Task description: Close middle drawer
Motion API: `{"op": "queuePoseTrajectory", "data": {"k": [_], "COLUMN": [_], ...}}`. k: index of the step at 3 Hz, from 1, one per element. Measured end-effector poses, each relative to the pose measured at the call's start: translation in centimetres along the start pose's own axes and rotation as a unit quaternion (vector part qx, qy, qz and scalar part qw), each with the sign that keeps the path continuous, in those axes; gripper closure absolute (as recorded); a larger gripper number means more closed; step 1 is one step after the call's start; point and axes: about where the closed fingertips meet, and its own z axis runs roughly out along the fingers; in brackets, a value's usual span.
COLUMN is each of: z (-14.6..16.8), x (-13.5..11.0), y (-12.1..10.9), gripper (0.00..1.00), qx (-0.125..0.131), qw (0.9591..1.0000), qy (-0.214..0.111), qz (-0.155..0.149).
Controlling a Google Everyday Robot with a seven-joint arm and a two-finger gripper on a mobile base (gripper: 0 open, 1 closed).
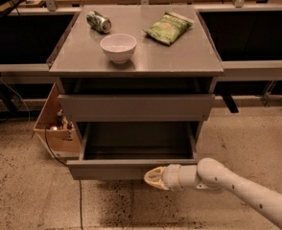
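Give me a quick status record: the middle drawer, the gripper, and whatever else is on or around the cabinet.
middle drawer: pulled far out, interior looks bare; not yet closed
gripper: low, at the drawer's front panel, right of its centre; contact unclear
arm: comes in from lower right
upper drawer: much further in than the middle one
cabinet top: white bowl, can lying on its side, green snack bag
floor, left of cabinet: open cardboard box

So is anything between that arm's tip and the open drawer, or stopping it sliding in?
Nothing visible. The gripper sits right at the front of the middle drawer, and the drawer looks empty inside, with nothing seen blocking its way back into the cabinet.
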Motion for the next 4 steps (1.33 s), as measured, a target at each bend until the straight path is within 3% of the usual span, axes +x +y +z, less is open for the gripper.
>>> {"op": "queuePoseTrajectory", "data": {"k": [1,2,4], "z": [1.0,1.6,3.1], "x": [3.0,4.0,2.8], "y": [-2.2,-3.4,-6.7], "gripper": [1.0,1.0,1.0], "qx": [0.03,0.072,0.151], "qw": [0.999,0.9954,0.9827], "qy": [-0.034,-0.062,-0.104], "qz": [0.004,-0.004,-0.024]}}
